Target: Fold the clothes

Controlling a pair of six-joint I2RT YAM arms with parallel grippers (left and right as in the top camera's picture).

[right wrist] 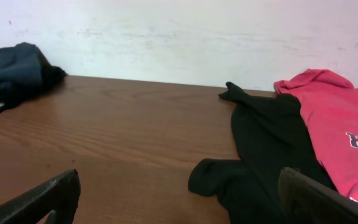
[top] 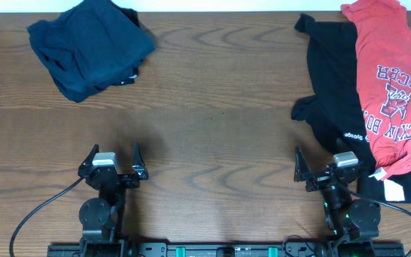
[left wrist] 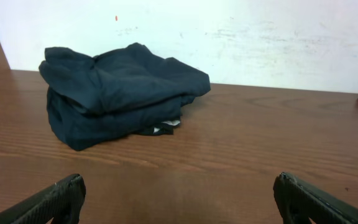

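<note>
- Brown wood-grain table (top: 212,107) against a scuffed white wall (left wrist: 260,37); both arms sit at the near edge.
- Left gripper (top: 114,151): fingers spread wide, nothing between them, hovering above bare wood at near left.
- Right gripper (top: 327,161): jaws likewise spread and empty, at near right, just beside the near hem of the black T-shirt (top: 334,78) without visibly touching it.
- Black T-shirt: lies unfolded and rumpled at far right, one sleeve trailing toward the table's centre.
- Red-orange T-shirt (top: 394,78): spread loosely, lettering up, overlapping the black one's right side and reaching the table's right edge. More black cloth with a white label (top: 391,189) shows under its near end; whether this is a separate garment cannot be told.
- Navy T-shirt (top: 91,46): a compact folded bundle at far left, well apart from both arms; the left wrist view shows stacked layers.
- Progress, as judged: the navy bundle appears finished, while the right-hand pile remains entirely to fold. Separating the red-orange shirt from the black is probably the next requirement.
</note>
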